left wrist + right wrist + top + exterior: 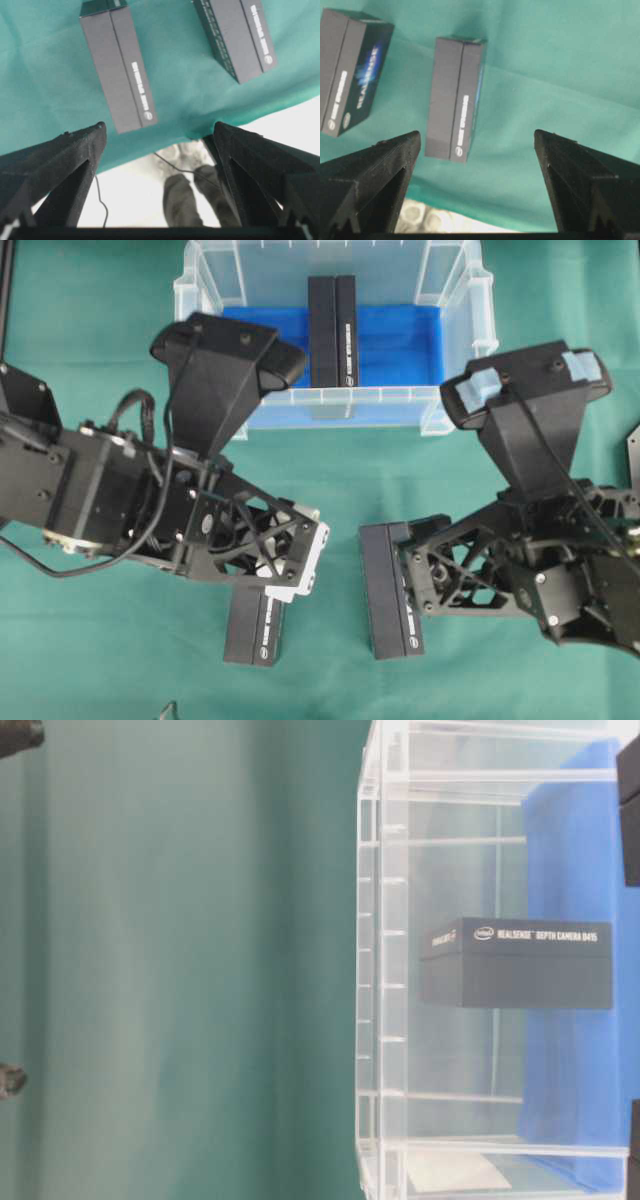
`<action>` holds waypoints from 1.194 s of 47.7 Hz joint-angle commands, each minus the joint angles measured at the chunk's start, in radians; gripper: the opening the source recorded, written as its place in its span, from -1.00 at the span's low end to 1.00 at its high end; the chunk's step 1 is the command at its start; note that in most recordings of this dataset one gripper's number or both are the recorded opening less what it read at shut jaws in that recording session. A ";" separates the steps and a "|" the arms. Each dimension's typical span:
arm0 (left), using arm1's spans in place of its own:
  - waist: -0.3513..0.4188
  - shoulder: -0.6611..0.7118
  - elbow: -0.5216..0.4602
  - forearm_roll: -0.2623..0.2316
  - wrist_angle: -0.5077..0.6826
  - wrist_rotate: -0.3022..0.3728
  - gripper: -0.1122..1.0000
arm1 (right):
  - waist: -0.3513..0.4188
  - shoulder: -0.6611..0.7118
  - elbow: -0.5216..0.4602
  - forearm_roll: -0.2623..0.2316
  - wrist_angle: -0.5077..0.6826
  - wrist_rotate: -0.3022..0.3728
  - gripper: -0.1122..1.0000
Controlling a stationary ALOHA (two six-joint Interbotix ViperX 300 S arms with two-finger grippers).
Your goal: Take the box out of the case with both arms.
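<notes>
We are looking at a task that is only partly done, as far as we can judge: one dark box (333, 330) is still standing inside the case (207, 292), on its blue lining (400, 340), toward twelve o'clock in the overhead view, while two similar boxes are lying outside on the green worktop (420, 480), one (254, 626) at about seven o'clock and the other (390, 590) near six o'clock. We are holding nothing at this moment: the left gripper (160, 137) is standing wide with only cloth and the two outside boxes showing between its fingers, and the right gripper (477, 142) is likewise spread wide and empty. Both arms are hanging over the worktop on the near side of the case, well apart from the box inside it, so we are judging that the reach into the case, the two-sided grasp and the lift are all left to do for that box. In the overhead view the arms are covering their own fingertips and parts of the two outside boxes. The table-level view is showing the boxed item through the clear wall, but its right edge is cutting off the case, and we are seeing only dark gripper fingertips at its left edge.
</notes>
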 commanded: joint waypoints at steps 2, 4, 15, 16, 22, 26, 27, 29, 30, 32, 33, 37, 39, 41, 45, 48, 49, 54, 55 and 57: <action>0.015 -0.023 -0.023 0.005 0.006 0.006 0.85 | -0.008 -0.029 -0.021 -0.017 0.005 -0.003 0.85; 0.017 -0.025 -0.023 0.003 0.006 0.008 0.85 | -0.009 -0.029 -0.021 -0.020 0.005 -0.005 0.85; 0.020 -0.026 -0.017 0.005 0.006 0.011 0.85 | -0.015 -0.029 -0.021 -0.021 0.003 -0.017 0.85; 0.020 -0.026 -0.017 0.005 0.006 0.011 0.85 | -0.017 -0.029 -0.021 -0.021 0.002 -0.017 0.85; 0.018 -0.029 -0.014 0.005 0.006 0.012 0.85 | -0.018 -0.029 -0.021 -0.023 0.002 -0.018 0.85; 0.020 -0.032 -0.006 0.005 0.006 0.012 0.85 | -0.018 -0.029 -0.021 -0.021 0.002 -0.018 0.85; 0.020 -0.034 -0.005 0.005 0.006 0.012 0.85 | -0.018 -0.028 -0.021 -0.023 0.002 -0.018 0.85; 0.020 -0.035 -0.003 0.005 0.006 0.012 0.85 | -0.018 -0.028 -0.021 -0.023 0.002 -0.018 0.85; 0.020 -0.035 0.000 0.005 0.006 0.012 0.85 | -0.018 -0.028 -0.021 -0.023 0.002 -0.017 0.85; 0.021 -0.037 0.000 0.005 0.006 0.014 0.85 | -0.018 -0.028 -0.021 -0.023 0.002 -0.018 0.85; 0.021 -0.037 0.000 0.005 0.006 0.014 0.85 | -0.020 -0.029 -0.021 -0.023 0.002 -0.018 0.85; 0.021 -0.037 0.002 0.005 0.006 0.015 0.85 | -0.018 -0.029 -0.021 -0.023 0.006 -0.018 0.85; 0.021 -0.040 0.005 0.005 0.006 0.017 0.85 | -0.018 -0.029 -0.020 -0.021 0.008 -0.023 0.85; 0.021 -0.043 0.012 0.005 0.006 0.017 0.85 | -0.018 -0.029 -0.018 -0.020 0.018 -0.034 0.85; 0.018 -0.058 0.037 0.005 0.008 0.020 0.85 | -0.017 -0.034 -0.012 -0.014 0.046 -0.052 0.85; 0.015 -0.075 0.061 0.002 0.011 0.017 0.85 | -0.015 -0.040 -0.006 -0.008 0.069 -0.055 0.85; 0.014 -0.083 0.071 0.002 0.011 0.015 0.85 | -0.015 -0.043 -0.002 -0.006 0.077 -0.055 0.85; 0.002 -0.127 0.127 0.000 0.015 0.009 0.85 | -0.006 -0.064 0.020 -0.002 0.101 -0.054 0.85; -0.002 -0.137 0.140 0.002 0.017 0.008 0.85 | -0.005 -0.069 0.025 -0.002 0.103 -0.054 0.85; -0.005 -0.156 0.163 0.000 0.020 0.005 0.85 | 0.002 -0.083 0.038 -0.002 0.106 -0.054 0.85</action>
